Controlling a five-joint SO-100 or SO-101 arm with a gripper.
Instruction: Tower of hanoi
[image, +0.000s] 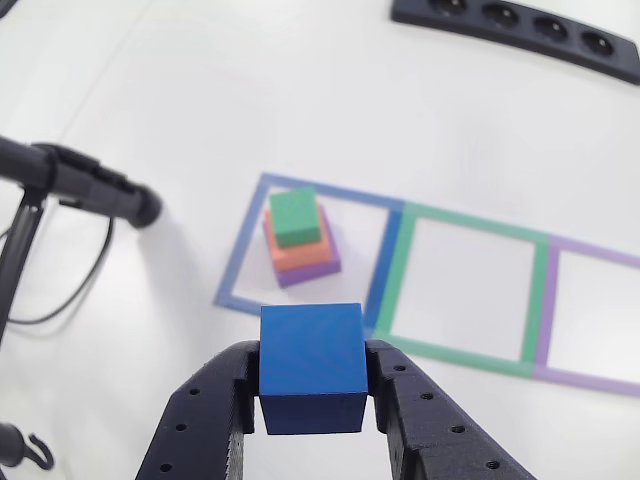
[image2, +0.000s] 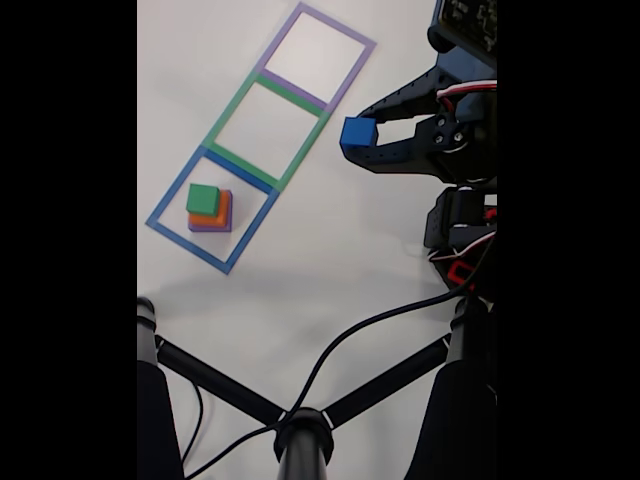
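While the small matte dark blue cube (image: 311, 366) sits pinched between the two black perforated fingers of the gripper (image: 312, 385), its jaws pressed against the cube's left and right faces, it is held clear of the white table (image: 200, 100); the fixed view shows the same cube (image2: 357, 134) at the fingertips, to the right of the row of squares. Being a cube, it has no long axis; in the other view its top face is tilted toward the camera. The remaining three matte cubes form a stack inside the flat blue square outline (image: 243, 245): green cube (image: 295, 217) on orange cube (image: 300, 253) on purple cube (image: 310, 270), the lower two mostly covered. Beside that outline lie the flat green square outline (image: 400, 265) and the flat purple square outline (image: 545, 310), the latter cut off in the other view but whole in the fixed view. The black strip with round holes (image: 520, 30) appears at the top of the other view. The fixed view also shows black stand bars and cables (image2: 300, 400) at the bottom.
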